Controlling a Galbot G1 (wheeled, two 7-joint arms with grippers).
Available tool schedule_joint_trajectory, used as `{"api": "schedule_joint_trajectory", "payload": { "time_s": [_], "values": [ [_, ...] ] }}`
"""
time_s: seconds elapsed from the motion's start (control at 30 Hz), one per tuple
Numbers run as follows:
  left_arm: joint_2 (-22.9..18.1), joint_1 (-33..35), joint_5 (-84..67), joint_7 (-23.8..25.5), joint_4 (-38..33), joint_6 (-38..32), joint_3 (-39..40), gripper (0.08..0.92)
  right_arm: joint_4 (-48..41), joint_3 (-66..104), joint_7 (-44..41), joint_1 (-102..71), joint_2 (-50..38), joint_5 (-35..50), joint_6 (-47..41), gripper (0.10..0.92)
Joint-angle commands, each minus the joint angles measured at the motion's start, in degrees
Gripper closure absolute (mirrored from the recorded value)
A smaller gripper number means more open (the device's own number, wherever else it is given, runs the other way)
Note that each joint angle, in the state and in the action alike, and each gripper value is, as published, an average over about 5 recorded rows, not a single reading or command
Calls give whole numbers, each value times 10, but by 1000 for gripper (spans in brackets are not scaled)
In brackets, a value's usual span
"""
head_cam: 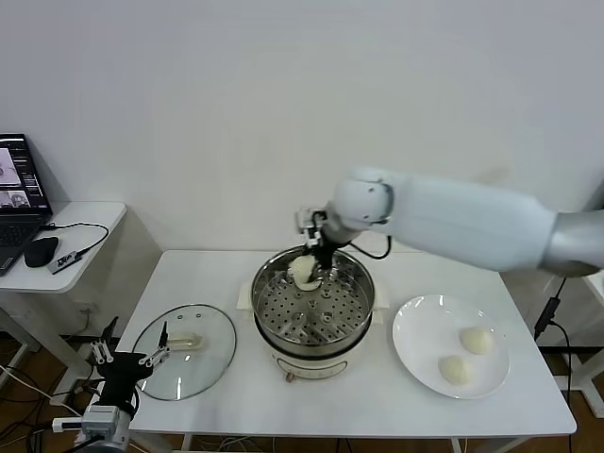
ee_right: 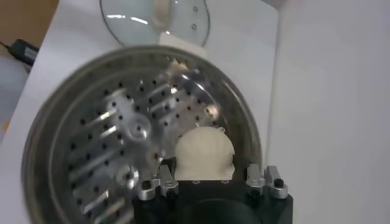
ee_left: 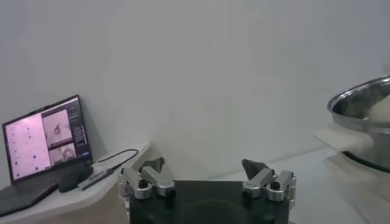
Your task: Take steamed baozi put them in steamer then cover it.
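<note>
Baozi (ee_right: 205,152): round, off-white, smooth | right gripper (ee_right: 210,179) grips it

Shiny polished metal on the steamer (head_cam: 357,283), its perforated tray (ee_right: 116,140) glinting bright. The bun (ee_right: 205,152) looks matt, smooth dough. Clear glossy glass on the cover (head_cam: 203,363), lower left. Plate (head_cam: 415,340) glossy white; surface (head_cam: 377,406) smooth, matt white.

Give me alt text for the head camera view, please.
The right gripper holds a baozi over the far side of the open steamer. Two more baozi sit on a white plate beside it; the glass cover lies on the table by the idle left gripper.
</note>
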Motion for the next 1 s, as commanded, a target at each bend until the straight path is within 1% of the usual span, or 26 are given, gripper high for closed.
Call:
{"api": "schedule_joint_trajectory", "payload": {
  "time_s": [0.03,0.5,0.53,0.63,0.8,0.87,1.0],
  "values": [
    [-6,-1,5,-1,-3,-1,-2,177,-48,0,21,-61,94,11,-23,423],
    [-8,-1,3,-1,-3,-3,-2,177,-73,-8,16,-72,107,-14,-26,421],
    [-8,0,3,-1,-3,-3,-1,177,-71,-7,12,-68,105,-15,-27,416],
    [-9,0,3,-1,-3,-3,0,177,-61,-7,-6,-47,93,-16,-24,365],
    [-10,0,2,-1,-5,-2,0,177,-17,-17,-66,25,32,-30,5,236],
    [-11,0,1,0,-7,-2,0,177,4,-28,-96,55,-5,-46,31,212],
    [-11,-1,0,0,-12,-1,2,177,54,-43,-140,106,-99,-72,72,203]
  ]
}}
